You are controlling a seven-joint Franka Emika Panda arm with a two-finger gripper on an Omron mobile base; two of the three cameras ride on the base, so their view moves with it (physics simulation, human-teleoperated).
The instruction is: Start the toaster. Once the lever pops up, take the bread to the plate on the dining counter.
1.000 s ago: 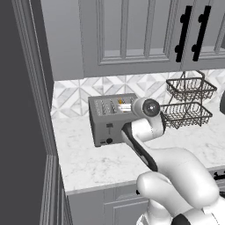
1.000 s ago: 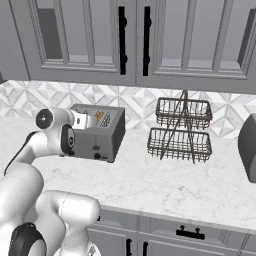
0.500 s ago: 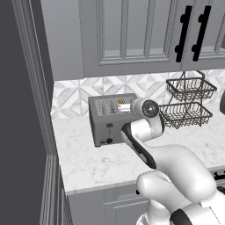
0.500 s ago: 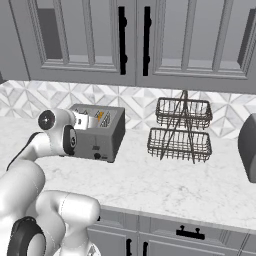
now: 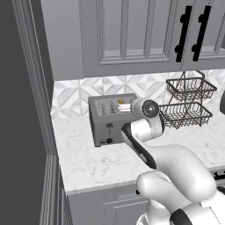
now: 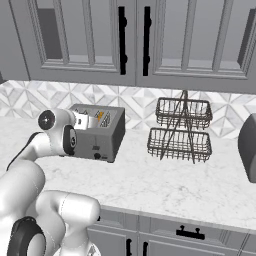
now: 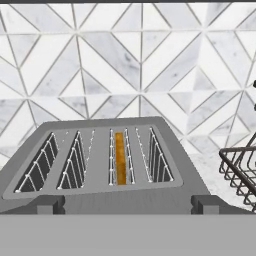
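Arm's wrist masks toaster (image 5: pixel 109 119) top, gripper unseen

Left base view: bent arm covers the slots' right end. Right base view: their left end. Hand view: bread (image 7: pixel 119 165) stands in the third slot, crust showing; the claw reads fully spread, empty.

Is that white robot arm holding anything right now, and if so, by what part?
Nothing is held. The thin orange-crusted bread slice sits down in a slot of the boxy grey metal toaster, and the arm's gripper hovers open near the toaster's top, gripping nothing.
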